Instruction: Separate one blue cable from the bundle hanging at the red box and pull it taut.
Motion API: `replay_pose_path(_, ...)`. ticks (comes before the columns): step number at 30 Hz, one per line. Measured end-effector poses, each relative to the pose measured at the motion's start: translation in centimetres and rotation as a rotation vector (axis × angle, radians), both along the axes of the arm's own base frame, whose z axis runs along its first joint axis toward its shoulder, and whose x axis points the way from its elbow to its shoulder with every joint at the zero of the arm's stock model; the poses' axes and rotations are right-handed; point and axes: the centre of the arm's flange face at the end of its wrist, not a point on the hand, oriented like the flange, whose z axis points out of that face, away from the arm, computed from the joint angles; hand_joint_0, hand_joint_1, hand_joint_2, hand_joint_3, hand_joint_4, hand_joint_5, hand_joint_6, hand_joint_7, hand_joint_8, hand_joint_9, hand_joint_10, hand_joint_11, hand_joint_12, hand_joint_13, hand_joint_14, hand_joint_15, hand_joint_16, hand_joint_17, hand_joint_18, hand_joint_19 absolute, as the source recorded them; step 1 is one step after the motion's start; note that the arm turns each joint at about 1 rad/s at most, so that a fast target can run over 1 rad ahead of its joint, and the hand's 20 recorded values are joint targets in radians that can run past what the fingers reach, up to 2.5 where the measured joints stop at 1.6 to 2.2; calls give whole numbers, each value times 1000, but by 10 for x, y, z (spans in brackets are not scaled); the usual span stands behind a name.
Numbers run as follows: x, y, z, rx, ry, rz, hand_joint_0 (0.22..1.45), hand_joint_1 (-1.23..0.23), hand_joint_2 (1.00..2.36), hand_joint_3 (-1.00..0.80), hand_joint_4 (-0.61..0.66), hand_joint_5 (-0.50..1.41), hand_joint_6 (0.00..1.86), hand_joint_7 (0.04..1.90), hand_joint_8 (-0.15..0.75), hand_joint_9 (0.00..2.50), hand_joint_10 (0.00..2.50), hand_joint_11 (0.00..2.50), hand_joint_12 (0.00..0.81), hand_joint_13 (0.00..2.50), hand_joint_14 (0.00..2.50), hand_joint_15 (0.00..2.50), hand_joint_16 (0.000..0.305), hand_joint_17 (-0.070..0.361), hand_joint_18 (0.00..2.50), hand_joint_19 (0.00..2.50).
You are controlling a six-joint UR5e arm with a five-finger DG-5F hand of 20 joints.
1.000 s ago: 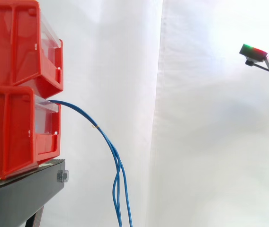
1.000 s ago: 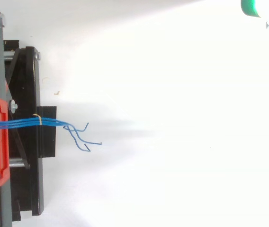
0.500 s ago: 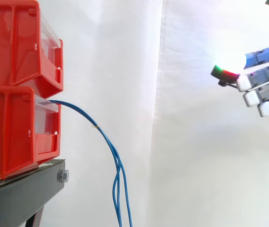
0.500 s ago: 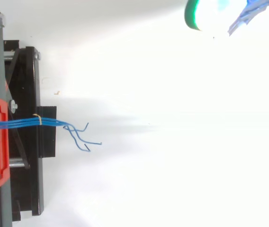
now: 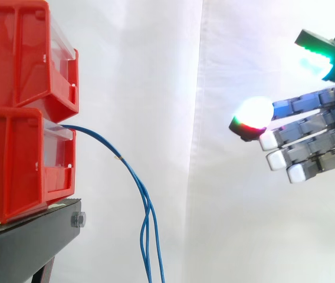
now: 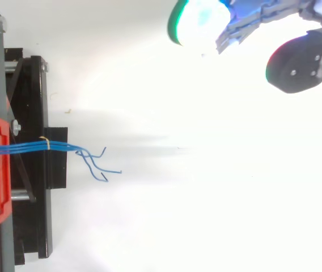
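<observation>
A bundle of thin blue cables (image 5: pixel 138 188) comes out of the lower red bin (image 5: pixel 20 159) and droops down past the stand's edge. From above, the blue cables (image 6: pixel 59 147) run side by side, held by a small tan tie, and fan into loose ends. My hand (image 5: pixel 309 138) is at the right, well clear of the cables and above their hanging part. Its fingers (image 5: pixel 291 112) stretch straight toward the bins with glowing tips, holding nothing. In the top view the hand (image 6: pixel 246 22) sits at the upper right.
An upper red bin (image 5: pixel 26 56) is stacked on the lower one, both on a black stand (image 5: pixel 32 242). A white curtain hangs behind. Between the cables and the hand there is open space.
The hand has come in from the right edge toward the bins and dropped lower, with more of its fingers now showing. The cables hang as before.
</observation>
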Motion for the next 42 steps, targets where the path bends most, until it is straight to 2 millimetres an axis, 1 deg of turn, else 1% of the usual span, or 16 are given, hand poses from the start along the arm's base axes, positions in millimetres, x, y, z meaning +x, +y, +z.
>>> replay_pose_path(4,10,5,-11,2,-5,-5,551,-641,1000,-500,174,-207,503,909,270,667,14,564,346,681,16,477,41,92,567,555)
replay_pose_path(7,14,9,-15,0,-9,-21,552,-641,1000,-500,176,-206,503,910,272,668,14,563,345,681,18,483,41,91,567,562)
replay_pose_path(18,18,21,-19,-30,-4,-51,556,-639,1000,-500,178,-205,503,910,274,677,16,566,346,689,17,487,41,91,570,563)
replay_pose_path(25,25,26,-41,4,13,-44,556,-638,1000,-497,180,-205,503,912,270,681,15,572,346,690,17,491,41,92,573,563)
replay_pose_path(32,30,29,-52,-4,18,-50,557,-638,1000,-496,177,-205,503,912,271,681,17,571,347,693,17,492,41,92,576,563)
replay_pose_path(42,49,30,-83,-1,11,-70,557,-637,1000,-496,179,-204,503,913,270,684,16,572,349,698,17,486,41,92,578,563)
